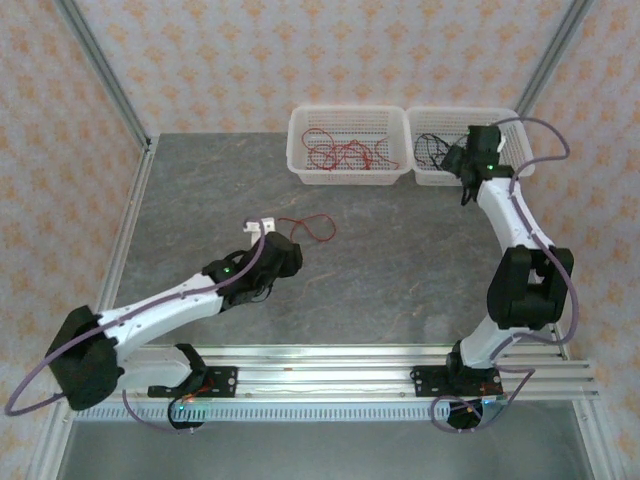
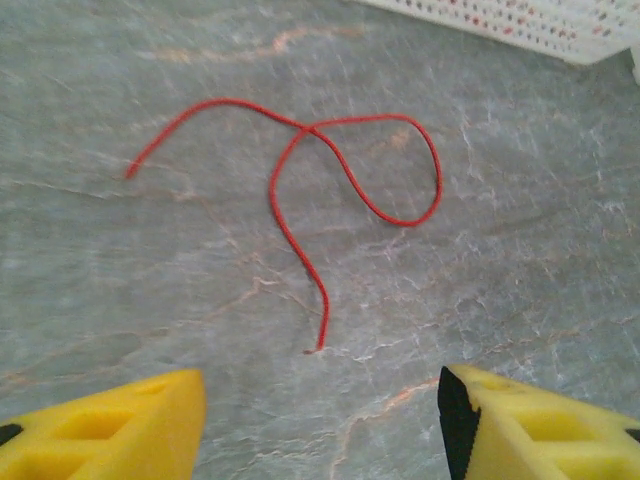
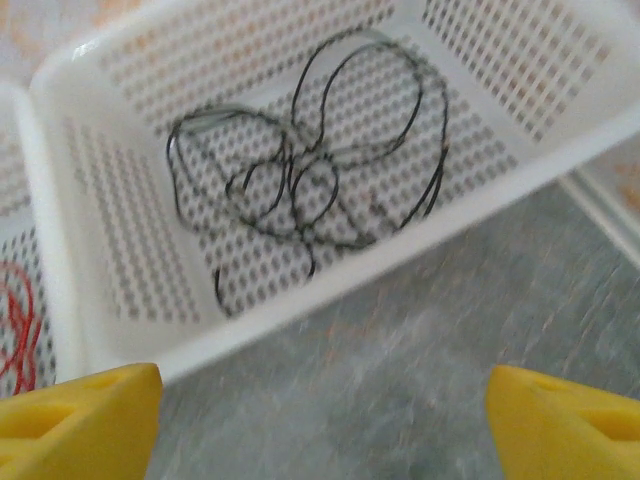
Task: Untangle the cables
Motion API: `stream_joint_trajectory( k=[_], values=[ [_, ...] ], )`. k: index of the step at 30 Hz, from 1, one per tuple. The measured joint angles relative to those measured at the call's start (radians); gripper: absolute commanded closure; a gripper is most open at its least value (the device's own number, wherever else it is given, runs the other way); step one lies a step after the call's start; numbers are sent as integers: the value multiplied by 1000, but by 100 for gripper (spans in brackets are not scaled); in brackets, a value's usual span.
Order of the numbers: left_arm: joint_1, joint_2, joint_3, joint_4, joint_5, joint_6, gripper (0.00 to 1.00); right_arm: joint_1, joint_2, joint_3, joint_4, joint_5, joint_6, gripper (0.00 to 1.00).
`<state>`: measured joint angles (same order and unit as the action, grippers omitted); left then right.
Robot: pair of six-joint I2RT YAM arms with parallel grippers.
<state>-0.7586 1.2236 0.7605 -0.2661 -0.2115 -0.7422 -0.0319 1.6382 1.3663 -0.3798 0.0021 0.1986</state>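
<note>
Cables (image 3: 292, 172), the black ones, are lying in the basket (image 3: 330, 287) ahead of my open, empty right gripper (image 3: 325, 405). A red cable (image 2: 308, 130) is lying loose on the counter (image 2: 520, 300) just ahead of the open left gripper (image 2: 320, 405). I'm judging this as mid-sort — next I'm needing a low pinch on the red strand.

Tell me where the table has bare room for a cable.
Free: the middle of the grey stone table, between the loose thin red wire and the right arm; also left of the two white perforated baskets. Crowded: inside both baskets.
</note>
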Motion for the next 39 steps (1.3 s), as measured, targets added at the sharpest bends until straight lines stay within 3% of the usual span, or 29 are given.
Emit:
stream_joint_trajectory(
  k=[6,17,28,39],
  values=[
    [37,195,55,49,67,11,33,39,-121,-193,31,-38,0,16],
    [67,473,233,56,65,68,35,49,-301,-421,98,-90,11,16],
    [166,683,476,-13,9,189,43,49,-315,-468,135,-116,15,17],
    [204,830,602,-90,18,282,55,49,-315,-471,141,-123,15,17]
  ],
)
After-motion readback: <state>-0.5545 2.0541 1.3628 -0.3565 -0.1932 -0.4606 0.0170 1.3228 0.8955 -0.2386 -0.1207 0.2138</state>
